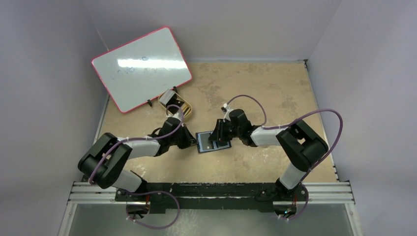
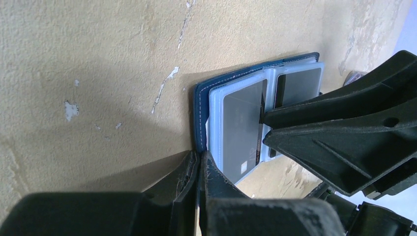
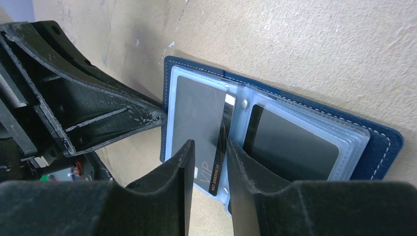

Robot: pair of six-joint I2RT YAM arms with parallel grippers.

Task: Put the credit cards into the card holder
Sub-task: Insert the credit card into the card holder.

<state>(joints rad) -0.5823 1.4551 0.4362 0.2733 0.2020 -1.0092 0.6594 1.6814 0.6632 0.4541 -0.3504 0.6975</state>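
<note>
Positioned between the 2 arms on the tan, scuffed counter (image 1: pixel 275 93): card holder (image 1: pixel 209 146), opened flat, navy cover down, clear glossy pockets up. At the edge nearer the left arm: left gripper (image 2: pixel 199 158), set low against the counter, jaws pressed almost together and pinching the stitched navy cover midway along that edge. Over the card holder from the opposite side: right gripper (image 3: pixel 210 147), jaws held a narrow gap apart and straddling the area beside the centre fold, with the dark band of 1 card visible in the gap; firm contact with that card not determinable. In the pocket on the half nearer the left gripper: credit card 1 (image 3: pixel 194 113), grey, marked "VIP", with a printed number along its dark band; depth of insertion not determinable. In the pocket on the other half: credit card 2 (image 3: pixel 290 142), darker grey, lying flat behind the clear film. Along the outer edge of that half: several stacked clear sleeves, inset from the navy cover's white stitching. At the far left of the counter: whiteboard (image 1: pixel 142 69) with a pink-red frame, tilted, faint writing not legible. Just in front of the whiteboard, beside the left arm's wrist and apart from the card holder: gold tin (image 1: pixel 175 104).
</note>
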